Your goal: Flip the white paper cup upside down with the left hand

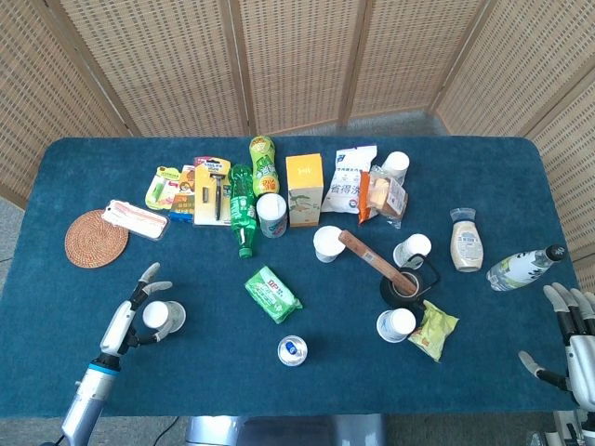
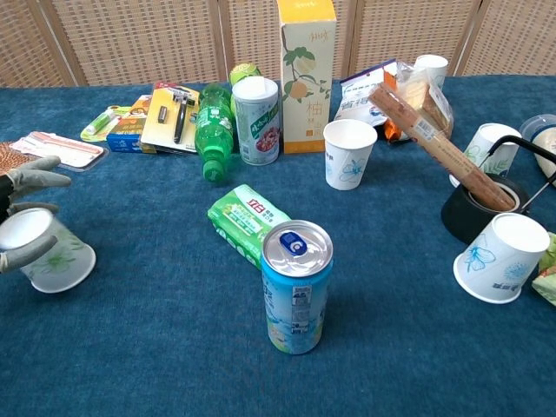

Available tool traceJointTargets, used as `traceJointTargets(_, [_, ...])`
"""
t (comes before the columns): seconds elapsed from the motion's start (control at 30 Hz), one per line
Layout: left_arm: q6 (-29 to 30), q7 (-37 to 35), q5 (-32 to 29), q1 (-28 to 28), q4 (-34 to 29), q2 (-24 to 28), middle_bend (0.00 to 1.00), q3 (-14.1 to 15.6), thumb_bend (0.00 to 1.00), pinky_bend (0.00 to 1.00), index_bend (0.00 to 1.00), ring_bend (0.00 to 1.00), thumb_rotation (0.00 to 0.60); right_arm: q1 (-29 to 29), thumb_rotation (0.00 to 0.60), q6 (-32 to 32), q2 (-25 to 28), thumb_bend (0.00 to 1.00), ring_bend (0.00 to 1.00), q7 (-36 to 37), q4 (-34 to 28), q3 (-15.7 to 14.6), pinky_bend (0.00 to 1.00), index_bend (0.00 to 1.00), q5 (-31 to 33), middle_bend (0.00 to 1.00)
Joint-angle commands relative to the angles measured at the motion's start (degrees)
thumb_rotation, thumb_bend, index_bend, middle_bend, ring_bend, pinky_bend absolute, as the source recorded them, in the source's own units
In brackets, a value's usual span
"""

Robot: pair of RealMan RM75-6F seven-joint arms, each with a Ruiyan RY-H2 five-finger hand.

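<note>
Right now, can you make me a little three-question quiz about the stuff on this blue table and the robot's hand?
1. True or false: the white paper cup with the green flower print beside the left hand stands with its closed bottom up, a bit tilted.
2. Which thing stands nearest the chest camera? A) the blue drink can with the silver top B) the tall yellow carton C) the round woven coaster
3. Fill in: the green plastic bottle is lying on its ____.

Key: 1 true; 2 A; 3 side.
</note>
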Motion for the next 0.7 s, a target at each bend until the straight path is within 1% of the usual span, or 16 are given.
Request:
traceJointTargets(0.03, [2.3, -0.8, 0.9, 0.6, 0.4, 0.0, 0.0, -0.1, 0.37, 0.16, 0.21, 0.0, 0.6, 0.0, 0.6, -0.1, -0.1, 0.21, 0.0, -0.2, 0.0, 0.0, 0.02, 0.0, 0.0, 0.0])
traceJointTargets(0.13, [4.8, -0.8, 1.9, 1.1, -0.1, 0.6, 0.0, 0.0, 0.37, 0.15, 0.21, 0.0, 0.6, 0.1, 0.6, -0.1, -0.1, 0.21, 0.0, -0.3, 0.0, -0.1, 0.02, 0.0, -0.1, 0.0])
traceJointTargets(0.2, [6.2, -0.2, 2.7, 1.4, -1.5, 1.5, 0.0, 0.1, 0.37, 0.14, 0.21, 0.0, 0.6, 0.1, 0.6, -0.1, -0.1, 0.21, 0.0, -0.3, -0.1, -0.1, 0.02, 0.0, -0.1, 0.0])
traceJointTargets(0.37, [8.3, 2.9, 3.7, 1.9, -7.0, 5.3, 0.0, 0.4, 0.37, 0.13, 0.2, 0.0, 0.6, 0.0, 0.6, 0.0, 0.0, 0.21, 0.0, -0.2, -0.1, -0.1, 0.02, 0.0, -0.2, 0.0])
traceJointTargets(0.57, [8.9, 10.2, 4.8, 1.9, -14.6, 12.2, 0.0, 0.7, 0.37, 0.11, 0.2, 0.0, 0.6, 0.0, 0.6, 0.1, 0.0, 0.21, 0.0, -0.1, -0.2, -0.2, 0.02, 0.0, -0.4, 0.0])
traceJointTargets(0.7, [9.2, 17.9, 6.0, 1.9, -18.9, 17.3, 0.0, 1.1, 0.38, 0.1, 0.2, 0.0, 0.6, 0.0, 0.6, 0.2, 0.0, 0.21, 0.0, -0.4, -0.3, -0.2, 0.02, 0.0, -0.5, 0.0])
